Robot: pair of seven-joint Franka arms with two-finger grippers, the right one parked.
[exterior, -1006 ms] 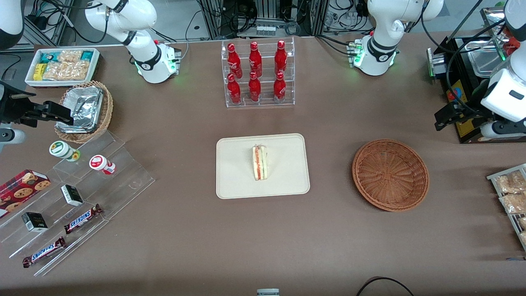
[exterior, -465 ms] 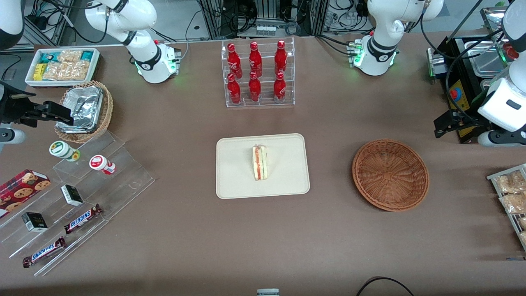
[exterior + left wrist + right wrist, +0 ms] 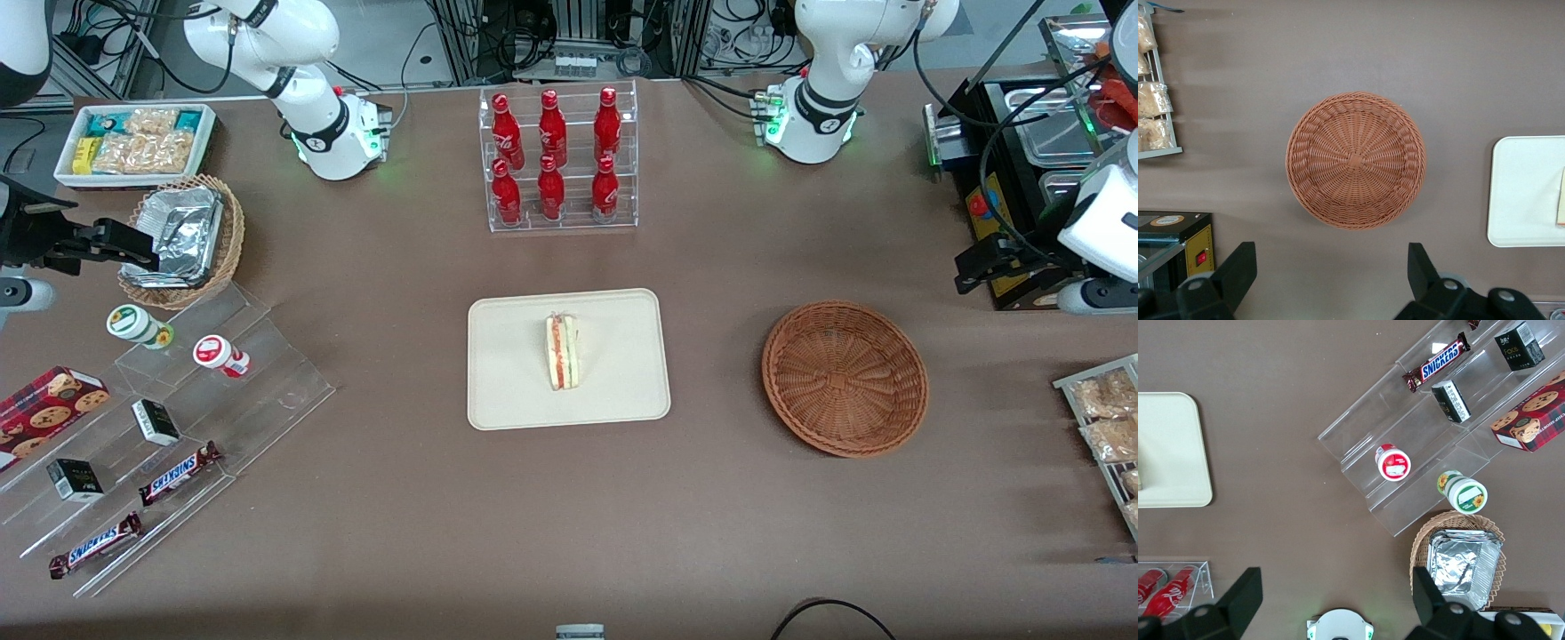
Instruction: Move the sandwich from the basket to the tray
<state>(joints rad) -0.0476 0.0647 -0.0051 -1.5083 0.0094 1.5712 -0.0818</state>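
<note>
Small triangular white-bread sandwich with red and green filling lies on the flat cream rectangular tray mid-table, the round reddish-brown wicker basket sits apart toward the working arm's end (nothing in it), and the left hand hangs above the brown table near the basket, fingers spread wide, holding nothing.

— Where's your gripper sitting?
— High above the table, farther from the front camera than the basket and toward the working arm's end.
— And your fingers?
— Spread wide apart, holding nothing, pointing down
</note>
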